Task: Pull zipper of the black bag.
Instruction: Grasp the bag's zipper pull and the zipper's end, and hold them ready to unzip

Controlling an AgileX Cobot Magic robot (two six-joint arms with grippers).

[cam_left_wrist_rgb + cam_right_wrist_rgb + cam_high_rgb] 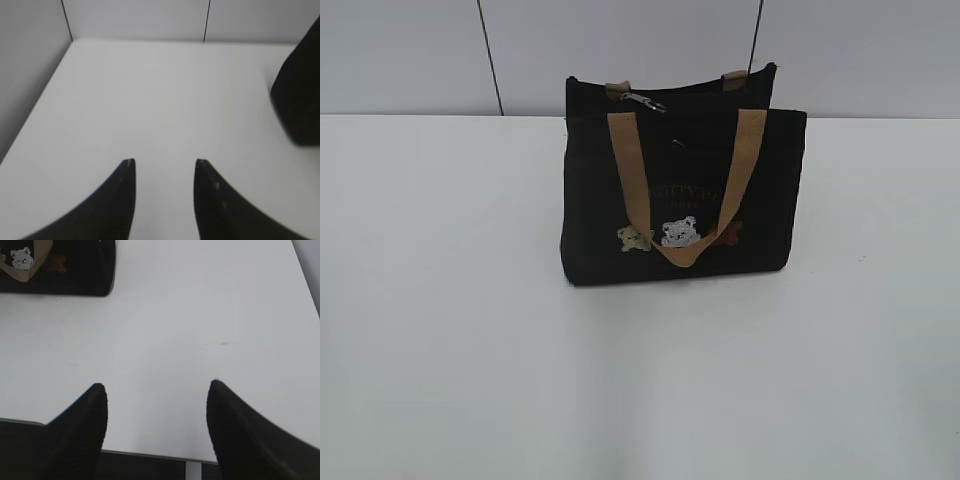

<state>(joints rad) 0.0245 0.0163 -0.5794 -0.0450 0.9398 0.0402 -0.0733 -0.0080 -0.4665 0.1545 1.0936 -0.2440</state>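
The black bag (680, 190) stands upright on the white table, with tan handles and small bears on its front. The zipper (642, 100), a small silvery pull tab, lies on the top edge near the bag's left end. No gripper shows in the exterior view. My left gripper (165, 161) is open and empty over bare table, with the bag's side (300, 95) far to its right. My right gripper (156, 385) is open and empty near the table's front edge, with the bag's lower right corner (75, 270) far to its upper left.
The white table (440, 300) spreads wide around the bag. A grey panelled wall (410, 50) stands right behind it. The table's front edge (150, 454) runs just under my right gripper.
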